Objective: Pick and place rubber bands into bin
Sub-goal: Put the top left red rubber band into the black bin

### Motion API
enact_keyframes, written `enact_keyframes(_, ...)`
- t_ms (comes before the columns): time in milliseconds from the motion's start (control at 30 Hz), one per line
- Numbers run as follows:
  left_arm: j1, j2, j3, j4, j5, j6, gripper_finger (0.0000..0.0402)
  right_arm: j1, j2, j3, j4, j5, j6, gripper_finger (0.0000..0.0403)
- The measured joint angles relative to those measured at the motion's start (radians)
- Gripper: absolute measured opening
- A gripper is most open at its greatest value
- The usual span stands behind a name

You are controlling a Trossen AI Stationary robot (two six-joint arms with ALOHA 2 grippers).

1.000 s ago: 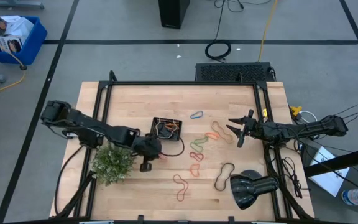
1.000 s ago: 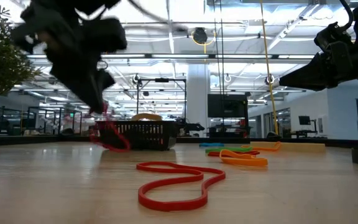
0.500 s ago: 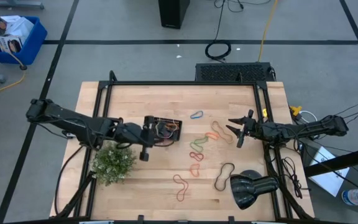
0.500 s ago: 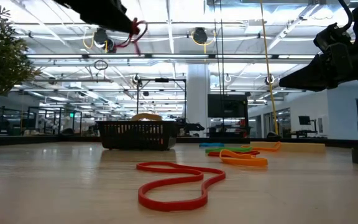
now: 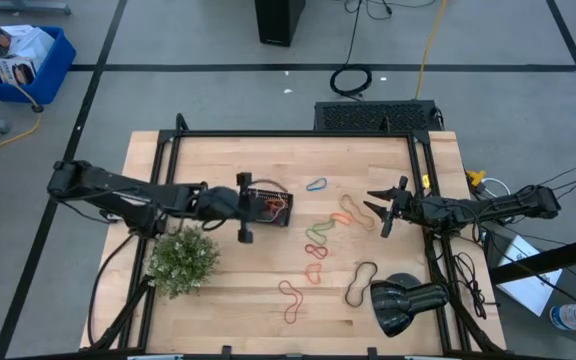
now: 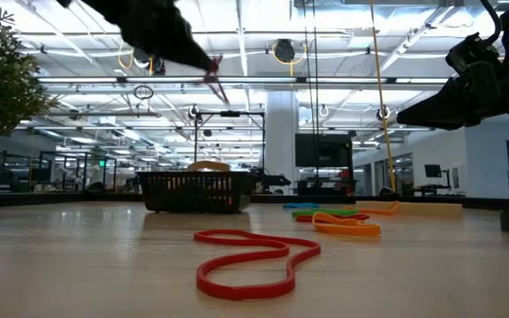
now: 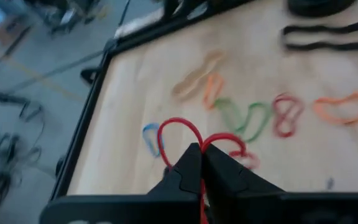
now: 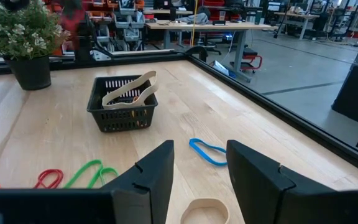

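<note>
Left gripper (image 5: 254, 205), clamped on thin red rubber-band loop (image 7: 185, 134), above small black mesh bin (image 5: 277, 209) at table's ten o'clock; right gripper (image 5: 376, 209), fingers parted, three o'clock.

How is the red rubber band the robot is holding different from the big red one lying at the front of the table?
The thin red rubber band is pinched in the shut left end effector, up in the air over the small black mesh bin. The long red rubber band lies flat on the wooden table, touched by nothing. The held one loops upward; the lying one snakes in a wavy figure. Both are red, floppy loops.
</note>
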Motion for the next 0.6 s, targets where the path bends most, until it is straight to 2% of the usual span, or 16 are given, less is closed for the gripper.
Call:
enact_keyframes(233,0.096,0.096,0.000,0.001,0.032,-0.054,0.0017,0.000,0.000,0.000,0.000,0.000,0.000,0.0141)
enact_keyframes(367,0.128,0.172,0.000,0.001,0.033,-0.061,0.0006,0.000,0.000,0.000,0.000,0.000,0.000,0.0141)
enact_keyframes(600,0.170,0.304,-0.001,0.002,0.034,-0.109,0.0018,0.000,0.000,0.000,0.000,0.000,0.000,0.0141)
